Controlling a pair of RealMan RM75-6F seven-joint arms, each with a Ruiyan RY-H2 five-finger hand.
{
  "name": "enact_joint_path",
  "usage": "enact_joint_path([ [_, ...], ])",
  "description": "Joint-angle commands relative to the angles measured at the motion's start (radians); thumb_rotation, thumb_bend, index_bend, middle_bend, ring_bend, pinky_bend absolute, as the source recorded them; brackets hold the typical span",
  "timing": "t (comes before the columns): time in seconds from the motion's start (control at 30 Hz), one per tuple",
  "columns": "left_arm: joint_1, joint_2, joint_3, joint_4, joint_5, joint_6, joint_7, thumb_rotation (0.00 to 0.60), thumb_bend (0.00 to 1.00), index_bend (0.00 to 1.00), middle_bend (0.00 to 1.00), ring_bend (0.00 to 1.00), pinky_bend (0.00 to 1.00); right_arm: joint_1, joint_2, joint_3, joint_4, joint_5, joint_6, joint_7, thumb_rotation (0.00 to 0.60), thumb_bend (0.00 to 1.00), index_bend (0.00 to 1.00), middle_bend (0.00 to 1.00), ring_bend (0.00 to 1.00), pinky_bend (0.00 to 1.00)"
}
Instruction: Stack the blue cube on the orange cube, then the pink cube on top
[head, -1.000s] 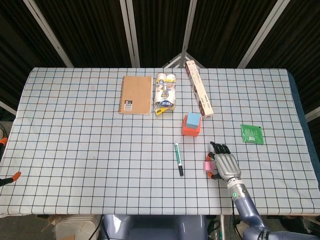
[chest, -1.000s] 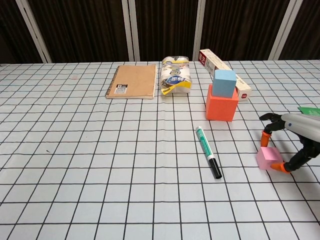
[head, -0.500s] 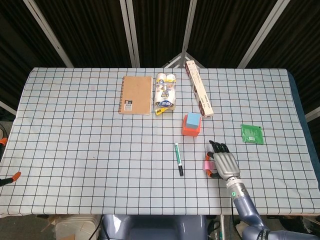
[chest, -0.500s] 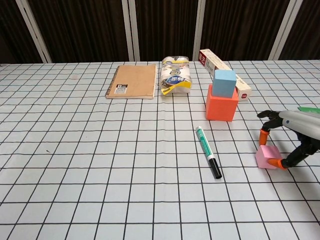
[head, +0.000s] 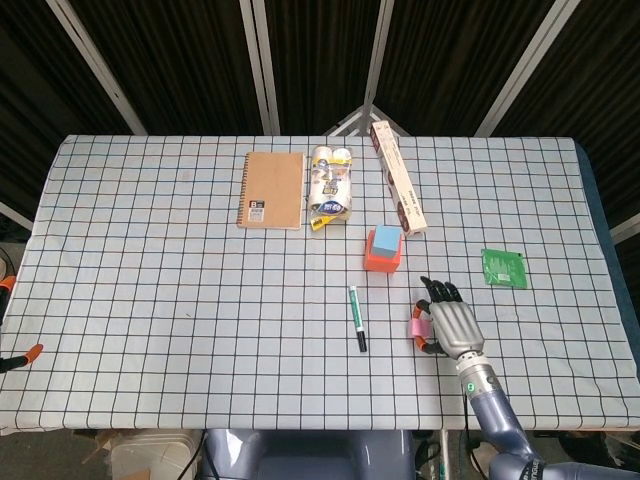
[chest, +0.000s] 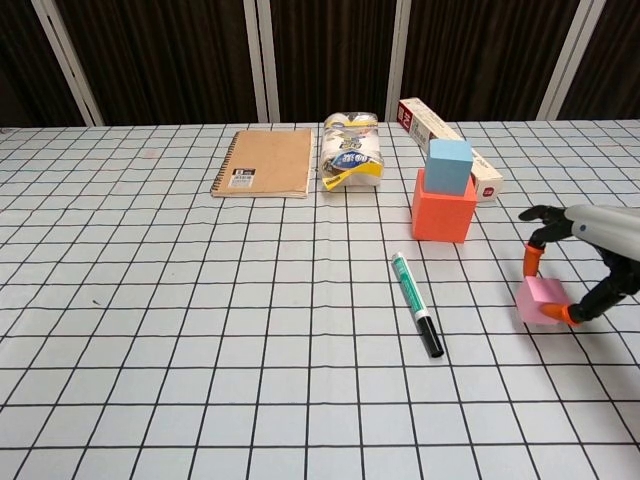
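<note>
R hand (chest: 585, 262) pinching pink cube (chest: 540, 300), near desk (head: 150, 300) front-right.
Blue cube (chest: 449, 165) sits on orange cube (chest: 444, 207), just behind-left. L hand just seen at far left.

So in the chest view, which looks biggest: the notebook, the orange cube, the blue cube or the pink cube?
1. Notebook
2. Orange cube
3. Blue cube and pink cube: these look about alike, and the pink one is nearer the camera and partly covered by the right hand, so no ranking.
</note>
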Motion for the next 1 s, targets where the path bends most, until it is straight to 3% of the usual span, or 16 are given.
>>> enact_joint_path([
  [0.03, 0.000, 0.001, 0.001, -0.001, 0.002, 0.000, -0.003, 0.600, 0.13, 0.08, 0.00, 0.00, 0.00, 0.026, 0.049, 0.045, -0.054, 0.029, 0.019, -0.054, 0.600, 0.36, 0.46, 0.00, 0.00, 0.00],
  [0.2, 0.002, 0.006, 0.002, 0.000, 0.008, 0.000, -0.014, 0.600, 0.13, 0.08, 0.00, 0.00, 0.00, 0.099, 0.150, 0.134, -0.144, 0.171, 0.017, -0.187, 0.600, 0.36, 0.46, 0.00, 0.00, 0.00],
  [0.47, 0.006, 0.011, 0.003, 0.001, 0.012, 0.003, -0.030, 0.600, 0.13, 0.08, 0.00, 0.00, 0.00, 0.306, 0.253, 0.276, -0.186, 0.555, -0.009, -0.407, 0.600, 0.36, 0.46, 0.00, 0.00, 0.00],
  [0.77, 0.002, 0.010, -0.003, 0.004, -0.002, -0.004, -0.025, 0.600, 0.13, 0.08, 0.00, 0.00, 0.00, 0.548, 0.201, 0.329, -0.098, 0.924, 0.025, -0.596, 0.600, 0.36, 0.46, 0.00, 0.00, 0.00],
  [1.0, -0.006, 0.012, -0.012, 0.012, -0.026, -0.024, -0.031, 0.600, 0.13, 0.08, 0.00, 0.00, 0.00, 0.670, 0.135, 0.358, 0.021, 1.075, 0.056, -0.664, 0.600, 0.36, 0.46, 0.00, 0.00, 0.00],
])
